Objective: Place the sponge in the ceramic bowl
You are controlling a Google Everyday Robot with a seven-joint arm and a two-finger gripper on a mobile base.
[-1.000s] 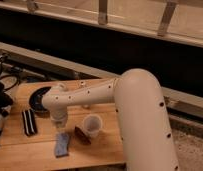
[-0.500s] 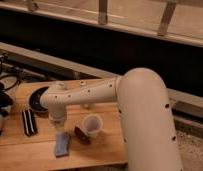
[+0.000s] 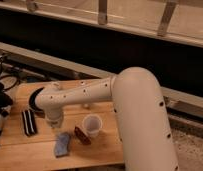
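**Gripper hanging over the sponge, bowl just beyond**

Camera view: The white arm (image 3: pixel 120 100) is reaching from the right side of the scene across to the left, over a wooden table (image 3: pixel 25 152). Its gripper (image 3: pixel 55 125) is pointing down at the arm's left end, hanging just above and slightly left of the sponge (image 3: pixel 61 144). How wide the gripper is standing, and whether it is gripping anything, cannot be told here; the arm's end is hiding that part.

The sponge is lying flat on the table near the front edge, a blue-grey pad, apart from the bowl. The ceramic bowl (image 3: pixel 32 101) is sitting farther back and to the left of the sponge, and the arm is covering most of it, so only its dark left rim is showing.

A black striped block (image 3: pixel 28 122) is lying left of the gripper. A translucent white cup (image 3: pixel 92 125) is standing upright to the right of the sponge, and a small reddish-brown object (image 3: pixel 81 135) is lying between the sponge and the cup, close by the cup's base.
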